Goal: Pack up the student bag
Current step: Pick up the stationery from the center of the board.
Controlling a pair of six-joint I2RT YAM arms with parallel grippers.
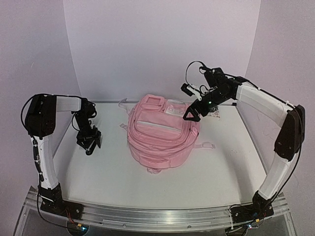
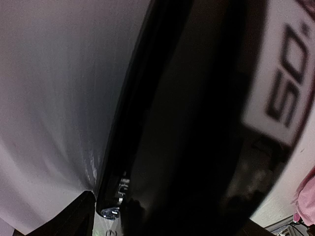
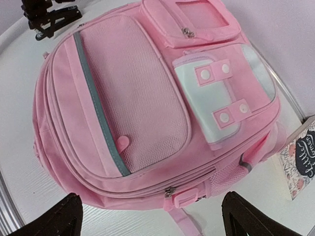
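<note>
The bag (image 1: 160, 135) lies front-up in the middle of the counter (image 1: 221, 169). The right hand (image 1: 191, 114) hovers over its far right corner, fingers spread wide and empty. A book (image 3: 299, 158) lies just beside that corner. The left hand (image 1: 89, 141) sits well to the bag's left. A black thing (image 2: 197, 123) fills its wrist view, and the hand is still spread.

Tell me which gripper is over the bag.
The right gripper: it hangs over the far right corner of the pink bag; the left gripper stands apart, beside it.
</note>
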